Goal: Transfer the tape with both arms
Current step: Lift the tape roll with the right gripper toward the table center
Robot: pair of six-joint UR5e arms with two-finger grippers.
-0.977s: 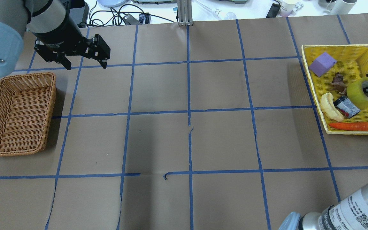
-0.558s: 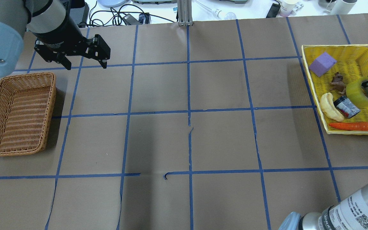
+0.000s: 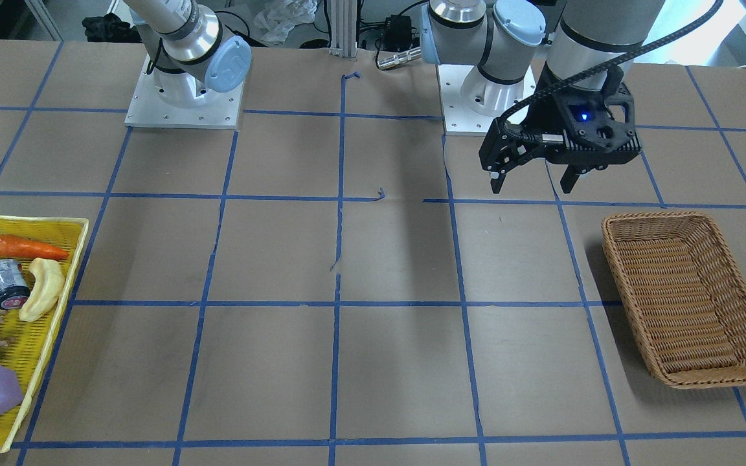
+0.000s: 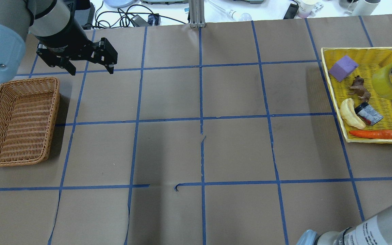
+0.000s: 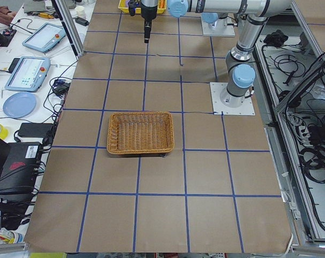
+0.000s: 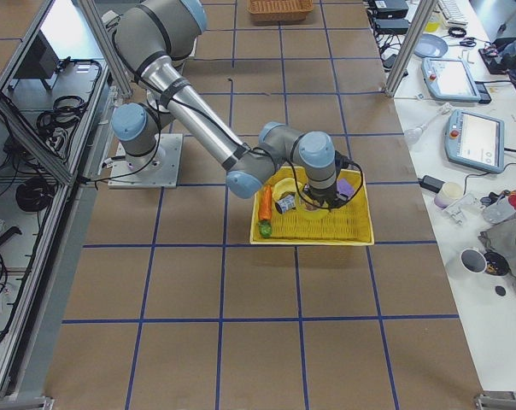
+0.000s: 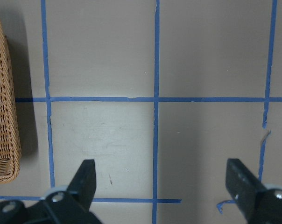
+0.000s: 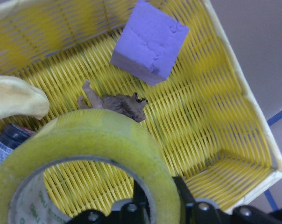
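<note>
**Tape held over the tray, hand-over yet to come**

At the left of the overhead view, the wicker basket point(image 4: 53, 119) sits on the tabletop point(image 4: 199, 153). Just beyond it the left fingers point(image 4: 109, 64) hang wide apart with nothing between them, only bare brown paper and blue lines below.

At the far right, the tape point(image 4: 381, 81) hangs above the yellow tray point(image 4: 352, 48), over its far half. The right fingers point(image 8: 185, 198) are clamped on the ring's wall, apparently one inside the core and one outside. A purple block point(image 8: 150, 39) and a small brown toy animal point(image 8: 115, 102) lie below the tape.

The step in hand looks like carrying the tape out toward the middle. To do it well:
- Keep the pinch firm.
- Pass well above the tray's rim.
- Present the free side of the ring toward the left arm.

The left fingers are well apart from the tape, nearly the whole tabletop away, so they need to come in to meet it.
</note>
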